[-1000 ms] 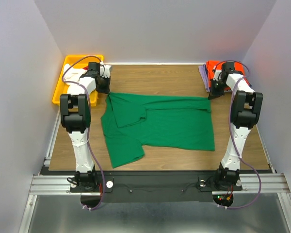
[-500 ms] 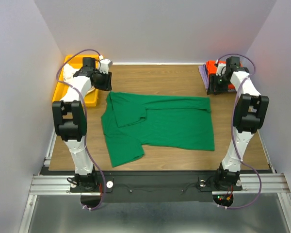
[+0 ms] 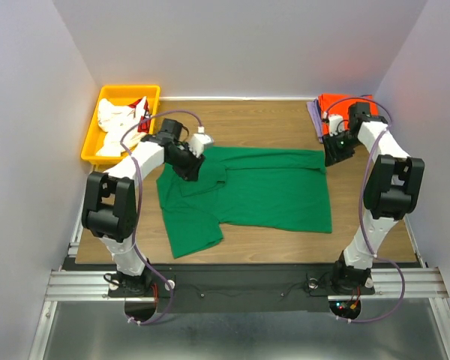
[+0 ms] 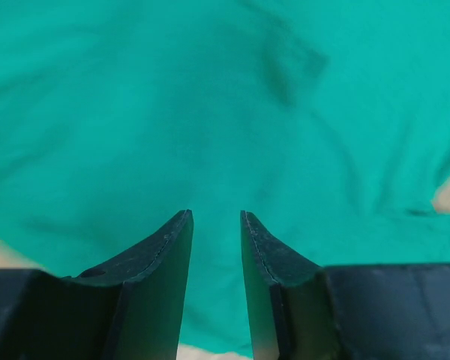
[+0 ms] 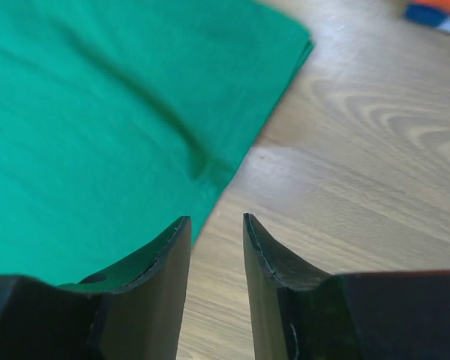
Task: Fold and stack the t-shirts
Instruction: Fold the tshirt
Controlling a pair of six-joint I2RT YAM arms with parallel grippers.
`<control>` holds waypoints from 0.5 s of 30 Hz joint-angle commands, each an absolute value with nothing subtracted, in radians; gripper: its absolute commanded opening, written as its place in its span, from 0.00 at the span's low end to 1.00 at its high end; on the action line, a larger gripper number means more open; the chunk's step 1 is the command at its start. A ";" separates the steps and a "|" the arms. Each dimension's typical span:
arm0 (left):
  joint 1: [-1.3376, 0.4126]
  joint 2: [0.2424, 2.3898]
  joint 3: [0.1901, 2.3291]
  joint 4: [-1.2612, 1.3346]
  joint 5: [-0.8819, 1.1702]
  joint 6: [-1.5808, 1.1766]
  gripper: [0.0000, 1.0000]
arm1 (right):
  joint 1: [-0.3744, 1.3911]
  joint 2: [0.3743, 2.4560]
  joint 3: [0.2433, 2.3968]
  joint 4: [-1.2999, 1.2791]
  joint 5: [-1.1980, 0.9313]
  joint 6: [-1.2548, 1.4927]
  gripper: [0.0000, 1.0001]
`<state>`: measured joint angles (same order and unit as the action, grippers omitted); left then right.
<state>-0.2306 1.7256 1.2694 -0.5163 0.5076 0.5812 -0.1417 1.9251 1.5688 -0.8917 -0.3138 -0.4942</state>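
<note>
The green t-shirt [image 3: 247, 191] lies spread on the table [image 3: 285, 120], one sleeve folded in, and both arms have just swung in from the far corners, left gripper [image 4: 214, 215] over that sleeve, right gripper [image 5: 214, 219] at its far right corner, jaws now parted and empty, likely for the next fold.

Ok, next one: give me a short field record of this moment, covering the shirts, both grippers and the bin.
green t-shirt: spread on the table, far-left sleeve folded inward
left gripper: jaws slightly apart, empty, over the shirt's far-left part
right gripper: jaws slightly apart, empty, at the shirt's far-right corner
orange t-shirt: far-right table corner, on a lavender t-shirt
yellow bin: far left, holds white t-shirts with red
fold: unfinished
</note>
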 commanded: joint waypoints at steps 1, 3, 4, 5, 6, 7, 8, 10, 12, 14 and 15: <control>-0.293 1.686 1.221 -0.552 0.457 0.664 0.43 | -0.112 1.907 1.554 -0.871 -0.293 -0.609 0.39; -0.298 1.689 1.212 -0.561 0.422 0.683 0.43 | -0.100 1.902 1.539 -0.861 -0.279 -0.626 0.39; -0.298 1.692 1.209 -0.568 0.408 0.690 0.43 | -0.083 1.893 1.516 -0.845 -0.272 -0.635 0.39; -0.296 1.695 1.203 -0.580 0.391 0.693 0.43 | -0.075 1.888 1.506 -0.838 -0.253 -0.649 0.39; -0.296 1.694 1.198 -0.586 0.364 0.704 0.44 | -0.057 1.882 1.494 -0.830 -0.242 -0.653 0.39; -0.296 1.690 1.192 -0.589 0.350 0.703 0.44 | -0.049 1.870 1.485 -0.818 -0.235 -0.660 0.39; -0.296 1.686 1.180 -0.591 0.327 0.687 0.44 | -0.043 1.867 1.467 -0.812 -0.221 -0.670 0.39; -0.290 1.683 1.172 -0.604 0.331 0.666 0.44 | -0.026 1.858 1.453 -0.793 -0.206 -0.673 0.39; -0.273 1.678 1.167 -0.624 0.391 0.634 0.45 | -0.017 1.856 1.442 -0.784 -0.187 -0.680 0.39; -0.236 1.666 1.160 -0.629 0.457 0.565 0.48 | -0.008 1.852 1.436 -0.773 -0.175 -0.684 0.40; -0.220 1.661 1.155 -0.627 0.478 0.539 0.48 | -0.003 1.853 1.433 -0.769 -0.166 -0.686 0.40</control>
<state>-0.2630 1.7233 1.1717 -0.5884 0.3969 0.6212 -0.0113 1.9190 1.4300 -0.8307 -0.2161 -0.6537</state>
